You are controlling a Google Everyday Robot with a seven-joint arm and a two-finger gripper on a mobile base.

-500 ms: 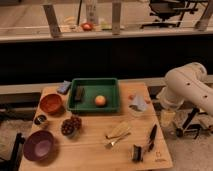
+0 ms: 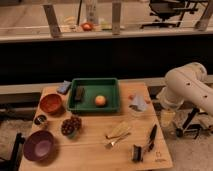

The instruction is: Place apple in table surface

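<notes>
One apple [image 2: 100,100], yellow-orange, lies inside the green tray [image 2: 73,96], right of centre on the tray floor, exactly where it lay half a second ago. No object on the table surface [image 2: 95,152] has shifted in that interval, and the white arm [image 2: 187,86] keeps its folded posture beyond the table's right edge. The gripper [image 2: 192,125], taken to be the pale hand at the arm's end, hangs outside that edge with its fingers spread and nothing between them. The task therefore appears to be at its outset: the fruit is not yet grasped.

Edges: the tray's raised walls enclose the apple on all sides, so it would probably have to be lifted over a wall, not slid out. A dark block [image 2: 79,92] sits at the tray's left end, apart from the apple.

Open room: bare planks lie in front of the tray, between the grape cluster [image 2: 71,125] and the pale yellow item [image 2: 119,131]. The orange bowl [image 2: 51,103] and purple bowl [image 2: 39,145] occupy the left side; black utensils [image 2: 151,136] crowd the front right corner.
</notes>
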